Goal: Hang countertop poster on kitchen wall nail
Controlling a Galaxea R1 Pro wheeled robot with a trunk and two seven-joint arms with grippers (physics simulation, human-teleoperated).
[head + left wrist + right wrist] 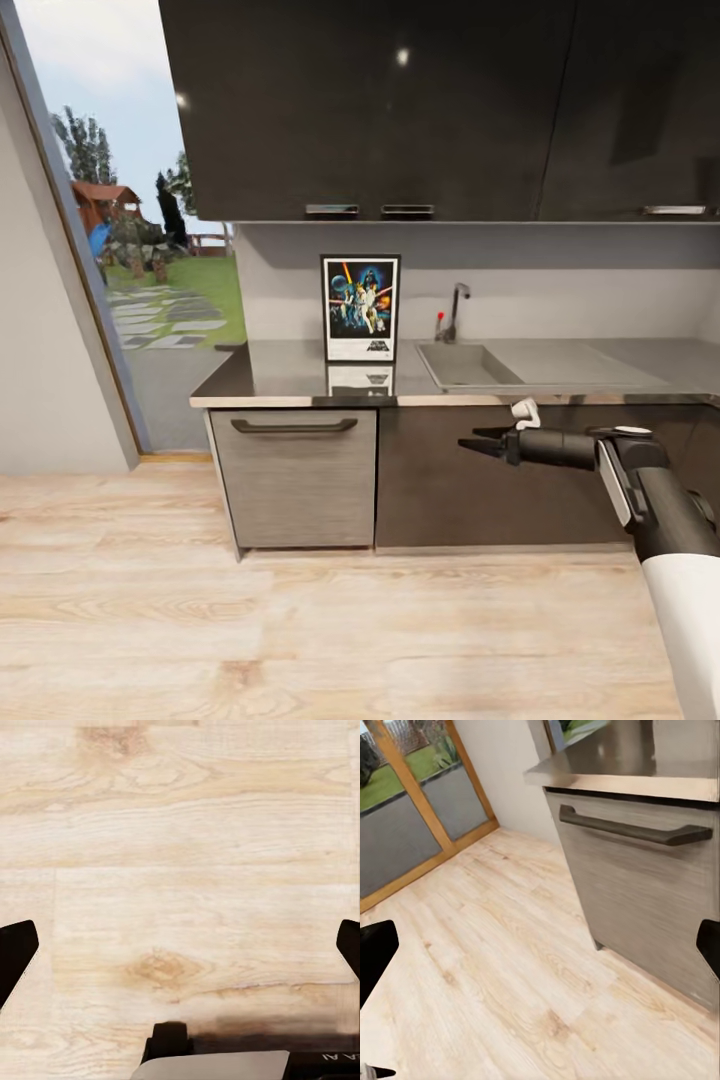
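Grey countertop (pixel 290 375) bears upright black-framed colourful poster (pixel 360 307).

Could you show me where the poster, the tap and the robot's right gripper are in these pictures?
poster (pixel 360 305): head view, on its coloured artwork.
tap (pixel 456 308): head view, on its upright chrome neck behind the sink.
right gripper (pixel 472 443): head view, between its dark fingertips, in front of the cabinet fronts.
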